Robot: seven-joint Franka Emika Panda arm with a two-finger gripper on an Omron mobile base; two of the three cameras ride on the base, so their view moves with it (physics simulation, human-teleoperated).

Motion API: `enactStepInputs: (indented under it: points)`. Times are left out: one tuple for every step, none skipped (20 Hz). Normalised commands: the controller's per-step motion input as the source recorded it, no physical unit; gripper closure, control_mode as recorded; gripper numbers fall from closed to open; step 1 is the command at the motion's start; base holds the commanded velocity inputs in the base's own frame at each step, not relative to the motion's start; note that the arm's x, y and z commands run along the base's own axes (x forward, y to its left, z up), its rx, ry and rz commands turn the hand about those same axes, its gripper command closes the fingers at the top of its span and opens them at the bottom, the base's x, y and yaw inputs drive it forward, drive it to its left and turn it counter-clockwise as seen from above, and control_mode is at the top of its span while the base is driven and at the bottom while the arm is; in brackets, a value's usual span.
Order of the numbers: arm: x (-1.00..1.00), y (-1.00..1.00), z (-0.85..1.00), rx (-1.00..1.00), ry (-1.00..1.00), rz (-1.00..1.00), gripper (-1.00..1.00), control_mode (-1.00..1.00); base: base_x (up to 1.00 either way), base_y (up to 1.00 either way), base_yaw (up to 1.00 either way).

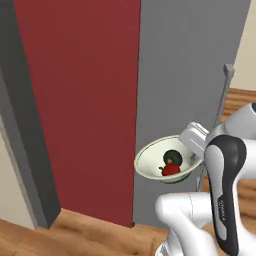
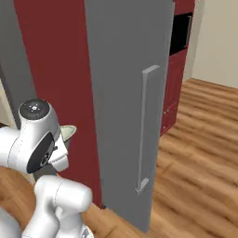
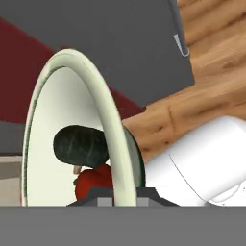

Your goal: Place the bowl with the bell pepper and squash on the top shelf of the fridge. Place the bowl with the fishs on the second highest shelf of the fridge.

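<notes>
My gripper [image 1: 193, 153] is shut on the right rim of the off-white, green-footed bowl [image 1: 152, 161], holding it tilted in the air in front of the fridge's grey door [image 1: 190, 60]. The dark green squash [image 1: 173, 156] and the red bell pepper [image 1: 170, 170] lie together inside it. In the hand view the bowl's rim [image 3: 103, 110] runs up from the gripper [image 3: 117, 196], with the squash [image 3: 79, 144] above the pepper [image 3: 93, 180]. A sliver of the bowl [image 2: 69, 131] pokes out behind my arm. The fish bowl and the top shelf are out of view.
The fridge door carries a long vertical bar handle [image 2: 146, 125], also seen at the right as the handle [image 1: 223, 95]. A dark red panel [image 1: 80, 100] stands left of the door, a grey panel [image 1: 20, 130] beyond it. Wooden floor [image 2: 200, 153] spreads to the right.
</notes>
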Motion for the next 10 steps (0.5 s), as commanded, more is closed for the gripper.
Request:
enactStepInputs:
  points:
    - [0.0,0.0,0.0,0.0,0.0,0.0,1.0,1.0,-0.6,-0.36,-0.7]
    - [0.0,0.0,0.0,0.0,0.0,0.0,1.0,1.0,-0.66,-0.59,-0.62]
    - [0.0,0.0,0.0,0.0,0.0,0.0,1.0,1.0,-0.66,-0.84,-0.56]
    - [0.0,0.0,0.0,0.0,0.0,0.0,1.0,1.0,-0.43,-1.0,-0.54]
    - [0.0,0.0,0.0,0.0,0.0,0.0,1.0,1.0,-0.19,-1.0,-0.53]
    - [0.0,0.0,0.0,0.0,0.0,0.0,1.0,1.0,0.0,-1.0,-0.52]
    - [0.0,0.0,0.0,0.0,0.0,0.0,1.0,1.0,0.0,-1.0,-0.45]
    - [0.0,0.0,0.0,0.0,0.0,0.0,1.0,1.0,0.0,-1.0,-0.38]
    - [0.0,0.0,0.0,0.0,0.0,0.0,1.0,1.0,0.0,-1.0,-0.31]
    - [0.0,0.0,0.0,0.0,0.0,0.0,1.0,1.0,0.0,-1.0,-0.27]
